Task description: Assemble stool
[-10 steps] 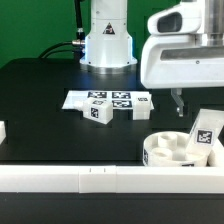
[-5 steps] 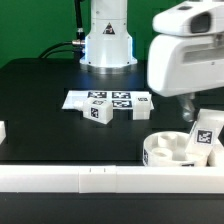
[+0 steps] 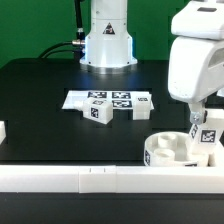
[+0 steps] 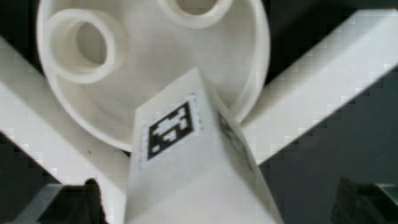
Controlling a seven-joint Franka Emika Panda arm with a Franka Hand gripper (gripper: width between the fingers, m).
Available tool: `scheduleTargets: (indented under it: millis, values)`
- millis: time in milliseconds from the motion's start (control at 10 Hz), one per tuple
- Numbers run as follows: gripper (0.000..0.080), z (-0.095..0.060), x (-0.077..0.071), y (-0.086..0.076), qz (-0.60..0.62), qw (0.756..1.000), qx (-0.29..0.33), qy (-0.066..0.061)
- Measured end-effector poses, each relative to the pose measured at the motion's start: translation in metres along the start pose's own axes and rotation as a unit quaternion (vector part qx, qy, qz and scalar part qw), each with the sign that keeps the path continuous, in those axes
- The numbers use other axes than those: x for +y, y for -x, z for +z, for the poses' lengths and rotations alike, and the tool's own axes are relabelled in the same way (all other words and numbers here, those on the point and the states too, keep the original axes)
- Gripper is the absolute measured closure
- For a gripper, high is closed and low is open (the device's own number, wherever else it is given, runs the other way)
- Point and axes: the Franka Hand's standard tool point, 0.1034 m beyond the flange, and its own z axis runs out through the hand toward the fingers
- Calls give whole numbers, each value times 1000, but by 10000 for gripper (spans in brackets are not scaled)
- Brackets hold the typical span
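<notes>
The white round seat [image 3: 165, 150] lies at the exterior view's right, against the front rail. It fills the upper middle of the wrist view [image 4: 169, 60] with its sockets showing. A white leg [image 3: 209, 137] with a square tag leans on the seat's right side; it also shows in the wrist view [image 4: 187, 150]. My gripper [image 3: 198, 124] hangs just above this leg. In the wrist view the gripper [image 4: 217, 205] is open, with one dark finger [image 4: 71, 200] on each side of the leg and a gap to the right one. Two more tagged legs [image 3: 98, 112] [image 3: 141, 108] lie mid-table.
The marker board [image 3: 105, 98] lies flat behind the two loose legs. A long white rail [image 3: 70, 180] runs along the front edge. A small white piece [image 3: 2, 130] sits at the left edge. The robot base [image 3: 107, 40] stands at the back.
My gripper has turned almost in place over the leg leaning on the seat. The seat and this leg have shifted slightly; the other parts have not moved.
</notes>
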Motion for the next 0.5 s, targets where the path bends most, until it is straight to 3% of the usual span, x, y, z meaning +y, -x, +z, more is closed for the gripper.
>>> scheduleTargets:
  millis: [200, 300, 500]
  values:
    - [151, 9, -3, -1, -130, 991, -17, 6]
    - [151, 16, 3, -2, -210, 977, -39, 11]
    - [151, 19, 5, -3, -212, 976, -43, 15]
